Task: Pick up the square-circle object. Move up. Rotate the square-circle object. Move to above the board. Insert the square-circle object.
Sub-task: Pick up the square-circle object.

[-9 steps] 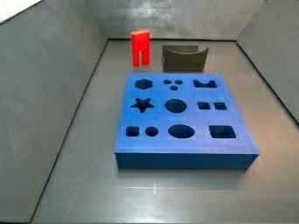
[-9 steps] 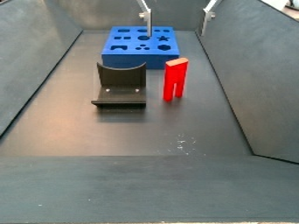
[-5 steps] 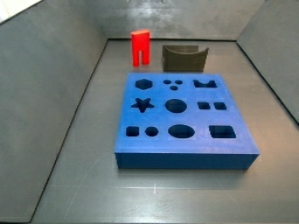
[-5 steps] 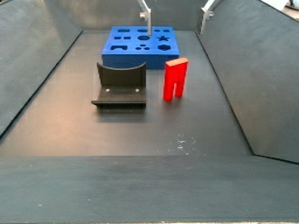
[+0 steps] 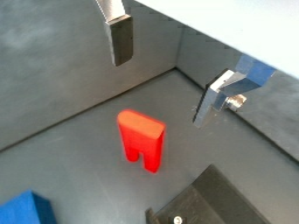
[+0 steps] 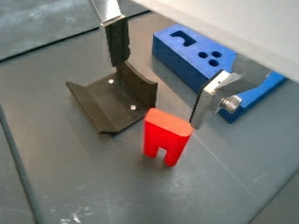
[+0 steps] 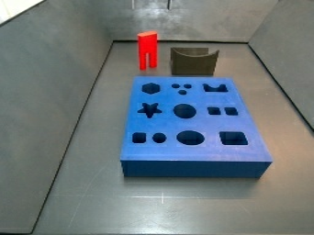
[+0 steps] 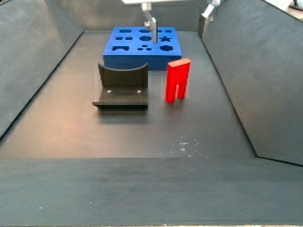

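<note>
Pincer [image 5: 163, 74] wide open, empty, above square-circle object [image 5: 142, 140]

We see a dark grey, matte floor [image 7: 86, 184] spreading out on all sides of the fixture [image 7: 194, 61], with plain grey walls closing it in like a trough. Just behind the fixture in a side view stands the back wall [image 7: 196, 26], where a pale patch of reflected light [image 7: 153, 11] glows above and to one side of it. Slanting side walls [image 7: 43, 55] rise on either flank of the fixture, each meeting the floor along a thin straight seam. In a side view we find a few small whitish specks [image 8: 183, 144] on the floor in front of the fixture [image 8: 120, 86], towards the camera. The lighting is soft and even, with only faint shadows.
</note>
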Available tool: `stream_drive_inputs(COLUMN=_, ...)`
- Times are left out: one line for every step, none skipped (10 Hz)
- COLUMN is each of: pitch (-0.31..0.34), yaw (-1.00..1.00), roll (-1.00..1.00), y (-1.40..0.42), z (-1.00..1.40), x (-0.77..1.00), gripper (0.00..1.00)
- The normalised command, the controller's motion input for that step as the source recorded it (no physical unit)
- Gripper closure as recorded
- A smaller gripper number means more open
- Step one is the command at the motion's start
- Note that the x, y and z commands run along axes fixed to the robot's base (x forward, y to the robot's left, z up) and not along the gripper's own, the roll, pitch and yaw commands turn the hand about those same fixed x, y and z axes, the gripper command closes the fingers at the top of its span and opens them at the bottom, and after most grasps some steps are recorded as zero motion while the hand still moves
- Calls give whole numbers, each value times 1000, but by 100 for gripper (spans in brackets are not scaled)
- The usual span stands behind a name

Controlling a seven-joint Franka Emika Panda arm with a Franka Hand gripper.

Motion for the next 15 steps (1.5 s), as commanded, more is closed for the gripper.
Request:
stream_drive_inputs(pitch=-20, yaw=443, roll=0, y=-189, z=-300, x=0, gripper=0)
stream_drive_inputs(pitch=-47, yaw=440, roll=0, y=-86, z=-311, x=0, gripper=0)
stream_drive_inputs(pitch=-87, yaw=426, roll=0, y=-31, z=-403, x=-51, gripper=0)
stream_drive_inputs(pitch=-94, yaw=434, roll=0, y=0, z=-449, x=-63, gripper=0)
stream_drive_inputs(pitch=-124, yaw=411, roll=0, y=-23, z=-480, x=-146, gripper=0)
stream_drive_inputs(pitch=-140, yaw=369, roll=0, y=-31, z=-457, x=-234, gripper=0)
stream_drive_inputs(pitch=-139, yaw=346, roll=0, y=-31, z=-411, x=-186, gripper=0)
stream_drive_inputs(pitch=-134, yaw=297, roll=0, y=0, z=-363, x=-166, gripper=0)
stream_drive_inputs(pitch=-136, yaw=243, roll=0, y=0, z=-349, x=-171, gripper=0)
stream_drive_inputs(pitch=-101, yaw=186, roll=0, y=-6, z=-346, x=0, gripper=0)
stream_drive_inputs(pitch=-44, yaw=94, roll=0, y=0, z=-357, x=80, gripper=0)
stream_drive_inputs(pitch=-50, yaw=26, roll=0, y=0, z=-386, x=0, gripper=0)
stream_drive_inputs(pitch=-57, yaw=14, roll=0, y=0, z=-369, x=0, gripper=0)
stream_drive_inputs(pitch=-56, yaw=17, roll=0, y=0, z=-331, x=0, gripper=0)
stream_drive_inputs(pitch=-36, yaw=6, roll=0, y=0, z=-260, x=0, gripper=0)
